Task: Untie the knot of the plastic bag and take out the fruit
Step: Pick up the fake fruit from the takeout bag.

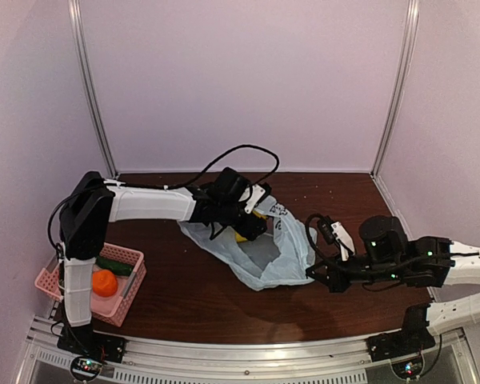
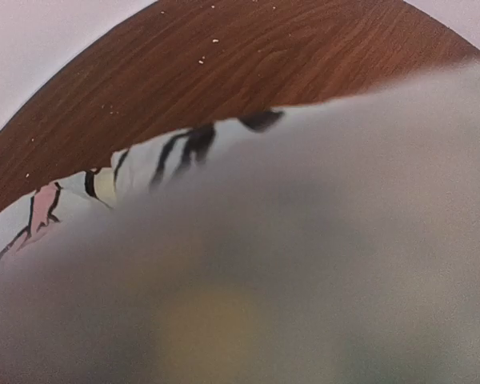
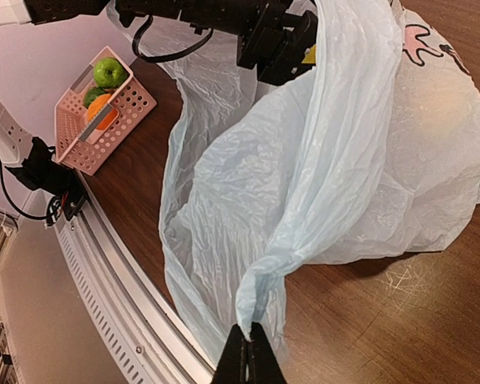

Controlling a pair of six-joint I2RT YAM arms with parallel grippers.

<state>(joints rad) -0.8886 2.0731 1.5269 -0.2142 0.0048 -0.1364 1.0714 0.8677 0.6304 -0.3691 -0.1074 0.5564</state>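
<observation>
While the plastic bag [image 1: 276, 260] lies slumped at the middle of the wooden table [image 1: 184, 304], its mouth is seen to stand open toward the left arm. Dark cartoon prints are noted on the thin, pale blue film. A yellow fruit [image 1: 242, 235] is seen inside the mouth, partly covered by plastic and by the arm's black head.

The left gripper [image 1: 242, 224] is found reaching into the mouth from the left. Its own camera is filled by blurred film with a yellow patch behind it, and its jaws are spread open.

The right gripper [image 3: 250, 352] is found raised at the bag's near right edge, its jaws pressed together on a gathered fold of the film, which is drawn taut from that pinch.

A pink perforated basket [image 1: 136, 258] is recorded at the near left corner, well apart from the bag. An orange fruit [image 1: 104, 282], a dark green cucumber-like fruit [image 1: 114, 266] and a green round fruit [image 3: 108, 70] are held in it.
</observation>
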